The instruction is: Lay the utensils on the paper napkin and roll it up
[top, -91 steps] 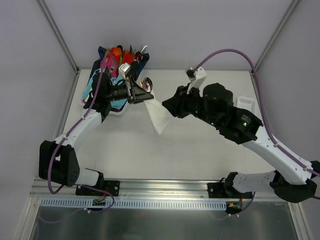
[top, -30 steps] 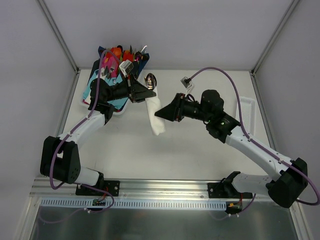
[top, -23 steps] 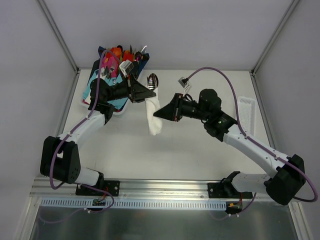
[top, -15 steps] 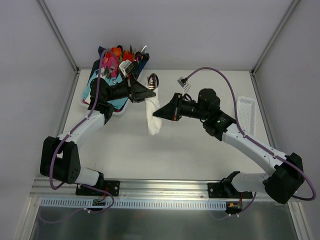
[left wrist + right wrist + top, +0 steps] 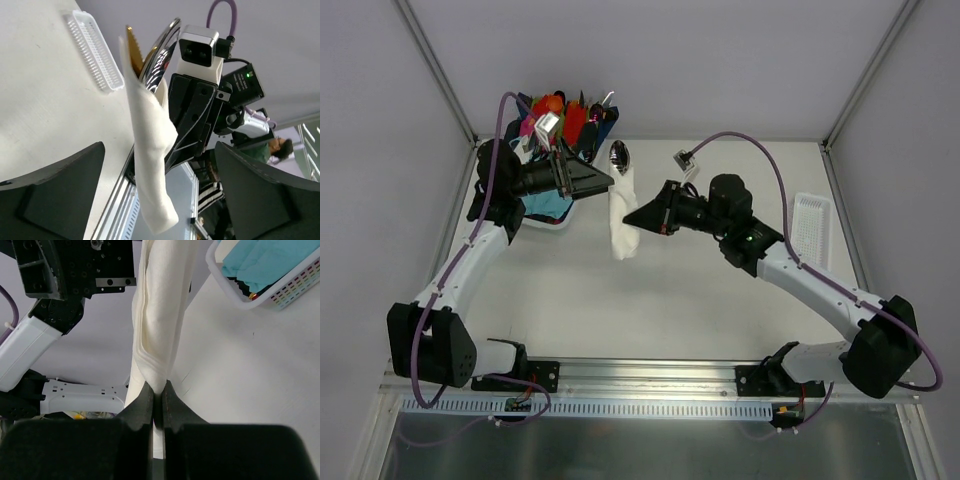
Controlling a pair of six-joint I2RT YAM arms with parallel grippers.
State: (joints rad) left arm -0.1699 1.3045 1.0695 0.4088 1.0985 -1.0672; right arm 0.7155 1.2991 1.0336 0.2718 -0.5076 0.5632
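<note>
The paper napkin (image 5: 620, 215) is rolled into a white tube and hangs tilted above the table. A silvery spoon head (image 5: 619, 155) sticks out of its far end. In the left wrist view the golden utensil tip (image 5: 132, 49) and spoon head (image 5: 161, 47) poke from the napkin (image 5: 150, 150). My right gripper (image 5: 630, 219) is shut on the roll's middle, with the napkin (image 5: 160, 315) pinched between its fingers (image 5: 145, 402). My left gripper (image 5: 606, 183) stands open just left of the roll and does not touch it. Its fingers (image 5: 65, 185) flank the roll with wide gaps.
A white basket (image 5: 542, 222) at the back left holds light-blue wraps (image 5: 270, 260) and bright coloured cutlery (image 5: 565, 110). A small white slotted tray (image 5: 810, 220) lies at the right; it also shows in the left wrist view (image 5: 95, 52).
My left gripper has opened, let go of the roll and drawn back to the left. My right gripper has closed on the roll and carried it slightly left.
</note>
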